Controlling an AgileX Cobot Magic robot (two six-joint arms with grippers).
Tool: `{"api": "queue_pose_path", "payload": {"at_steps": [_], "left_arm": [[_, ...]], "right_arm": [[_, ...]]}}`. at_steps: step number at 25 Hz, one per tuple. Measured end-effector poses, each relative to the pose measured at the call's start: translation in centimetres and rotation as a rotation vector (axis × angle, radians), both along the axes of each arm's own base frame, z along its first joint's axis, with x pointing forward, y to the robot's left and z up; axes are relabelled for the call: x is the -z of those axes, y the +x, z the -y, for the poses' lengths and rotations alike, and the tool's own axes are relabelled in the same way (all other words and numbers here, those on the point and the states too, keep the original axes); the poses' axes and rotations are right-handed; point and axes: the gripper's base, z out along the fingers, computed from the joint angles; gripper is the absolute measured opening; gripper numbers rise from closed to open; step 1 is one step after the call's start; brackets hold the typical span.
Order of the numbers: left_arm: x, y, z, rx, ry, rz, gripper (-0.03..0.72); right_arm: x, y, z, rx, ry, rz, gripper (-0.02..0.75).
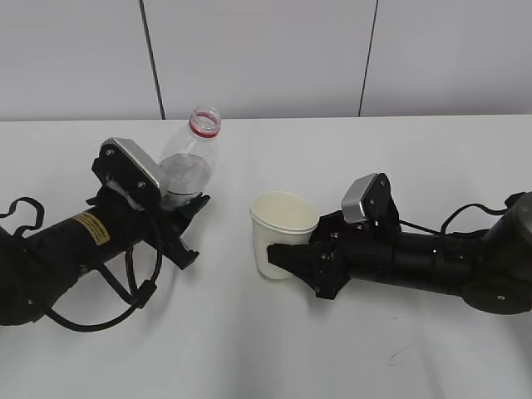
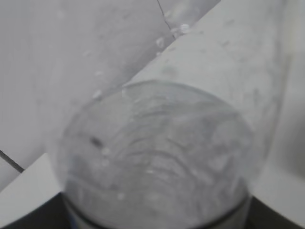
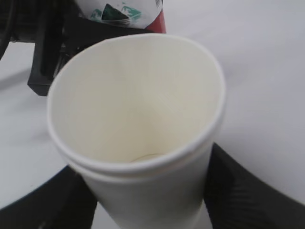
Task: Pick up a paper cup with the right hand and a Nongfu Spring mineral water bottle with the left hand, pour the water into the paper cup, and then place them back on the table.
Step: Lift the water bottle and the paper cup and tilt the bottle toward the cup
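The clear bottle, uncapped with a red neck ring, stands nearly upright at the left. My left gripper, with the yellow sticker, is shut on its lower body. The bottle's clear wall fills the left wrist view, and its red-and-white label shows in the right wrist view. The cream paper cup stands at the centre of the white table. My right gripper is shut on its lower wall. In the right wrist view the cup sits between black fingers. I cannot make out any water.
A small dark scuff marks the table at the front right. A grey panelled wall runs behind the table's far edge. About a hand's width of bare table separates bottle and cup.
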Motion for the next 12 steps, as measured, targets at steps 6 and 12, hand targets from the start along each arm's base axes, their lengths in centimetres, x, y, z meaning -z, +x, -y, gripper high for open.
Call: {"api": "queue_pose_path", "payload": {"at_steps": [6, 12], "left_arm": [[-0.39, 0.28, -0.46, -0.027, 0.155, 0.090, 0.361], [-0.94, 0.37, -0.62, -0.019, 0.283, 0.178, 0.359]], "right_arm": [[0.03, -0.13, -0.06, -0.014, 0.000, -0.008, 0.462], [0.03, -0.14, -0.07, -0.015, 0.001, -0.009, 0.462]]}}
